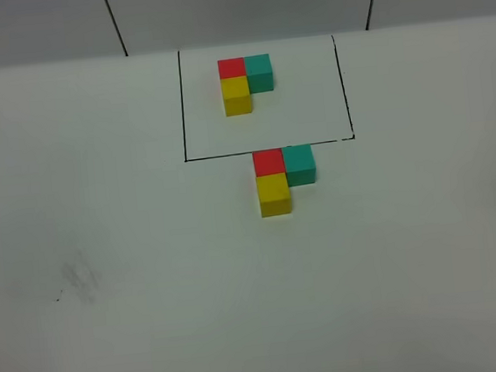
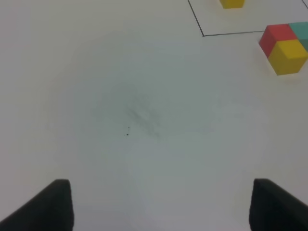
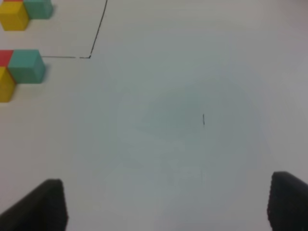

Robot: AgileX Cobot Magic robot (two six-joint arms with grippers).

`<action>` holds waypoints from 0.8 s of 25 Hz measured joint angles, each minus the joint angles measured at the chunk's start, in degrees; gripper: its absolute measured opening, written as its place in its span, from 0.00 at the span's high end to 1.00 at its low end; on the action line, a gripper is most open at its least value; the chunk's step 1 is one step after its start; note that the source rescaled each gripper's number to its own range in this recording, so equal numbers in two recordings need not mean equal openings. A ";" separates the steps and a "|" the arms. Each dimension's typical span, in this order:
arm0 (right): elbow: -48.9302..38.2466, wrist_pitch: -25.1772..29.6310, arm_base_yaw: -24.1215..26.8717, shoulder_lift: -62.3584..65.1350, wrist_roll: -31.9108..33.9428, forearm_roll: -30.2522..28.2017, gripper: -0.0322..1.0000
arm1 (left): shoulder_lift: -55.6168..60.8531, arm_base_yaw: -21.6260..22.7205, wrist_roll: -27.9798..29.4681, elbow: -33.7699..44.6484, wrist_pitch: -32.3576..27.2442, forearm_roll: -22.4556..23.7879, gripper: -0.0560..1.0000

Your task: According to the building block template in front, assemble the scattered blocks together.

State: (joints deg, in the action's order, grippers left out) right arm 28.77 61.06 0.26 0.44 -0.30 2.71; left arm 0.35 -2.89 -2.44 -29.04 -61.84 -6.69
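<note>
Building block template [image 1: 246, 82], an L of red, teal and yellow cubes, inside the black frame [image 1: 182, 104] on the white tabletop [image 1: 105, 252]; scattered blocks just outside the frame's near edge, red block [image 1: 268, 161], teal block [image 1: 299, 163] and yellow block [image 1: 274, 194] touching in the same L; assembly judged complete, nothing visibly left; left pincer [image 2: 161, 204] and right pincer [image 3: 166, 204] both spread wide, empty, over bare tabletop, well apart from the blocks.

White table [image 1: 101, 209], template [image 1: 245, 81], blocks [image 1: 282, 176]
</note>
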 joint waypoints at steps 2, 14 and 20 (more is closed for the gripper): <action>0.00 0.00 -0.02 0.00 0.00 0.05 0.28 | 0.00 0.00 0.00 0.00 0.00 0.00 0.32; 0.00 0.00 -1.08 0.00 0.00 0.18 0.28 | 0.00 0.00 0.02 0.00 0.00 0.00 0.32; 0.00 0.00 -1.08 0.00 0.00 0.42 0.28 | 0.00 0.00 0.02 0.00 0.00 0.00 0.32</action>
